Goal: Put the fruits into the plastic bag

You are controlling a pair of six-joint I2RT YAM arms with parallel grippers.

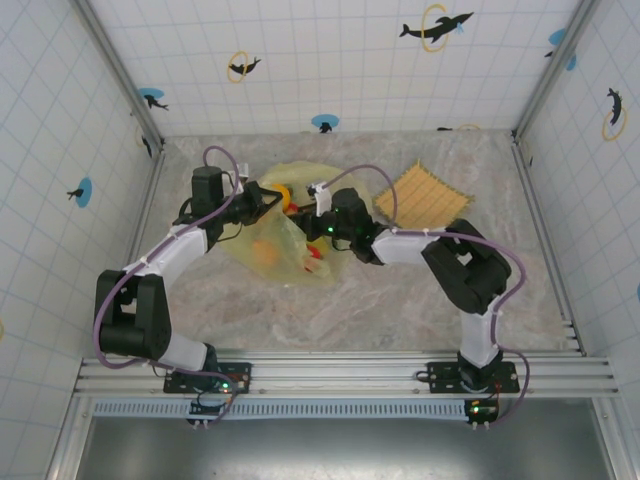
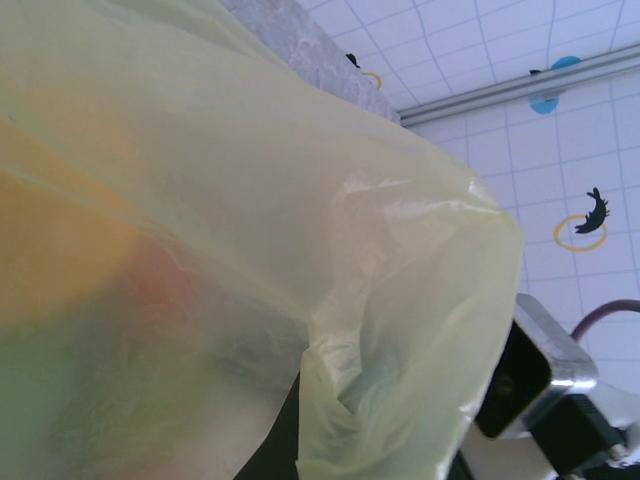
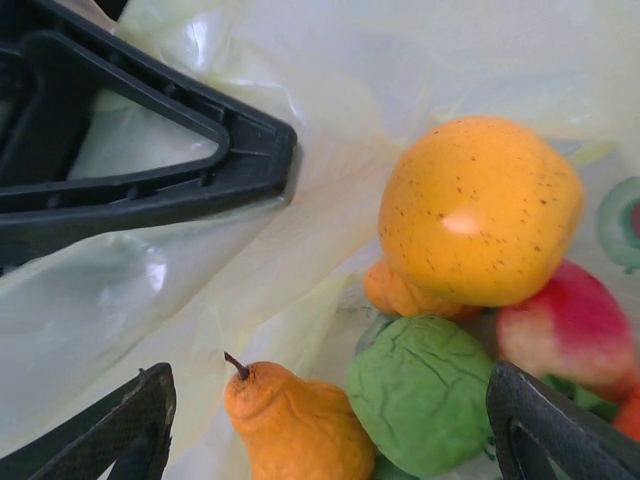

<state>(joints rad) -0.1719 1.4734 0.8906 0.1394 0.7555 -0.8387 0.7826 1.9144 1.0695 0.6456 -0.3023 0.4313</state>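
Where the table (image 1: pixel 400 310) has its middle, the bag (image 1: pixel 285 240) lies crumpled, with its mouth lifted toward the far side. The left gripper (image 1: pixel 262 200) sits at the bag's far-left rim, clenched on the film. In the left wrist view the yellow-green plastic drapes close across the lens, and orange and red blurs show through it.

The right gripper (image 1: pixel 318 212) hangs over the mouth from the right, its jaws spread wide and grasping nothing. In the right wrist view the fruits (image 3: pixel 450 320) lie inside the bag, between its fingertips (image 3: pixel 140 420) and just beyond them. A big yellow-orange fruit (image 3: pixel 478 210) rests on top. A small orange fruit (image 3: pixel 400 292) is tucked under it, and a red fruit (image 3: pixel 565 325) touches its side. A wrinkled green ball (image 3: pixel 425 390) lies below these. Just beside the ball is an orange pear (image 3: pixel 290 420), stem up, nearest the open fingers. The left gripper's black finger (image 3: pixel 150 165) presses on the film on the other side of that view, apart from the fruits.

A mat (image 1: pixel 422 195) lies on the table to the far right, apart from the bag.
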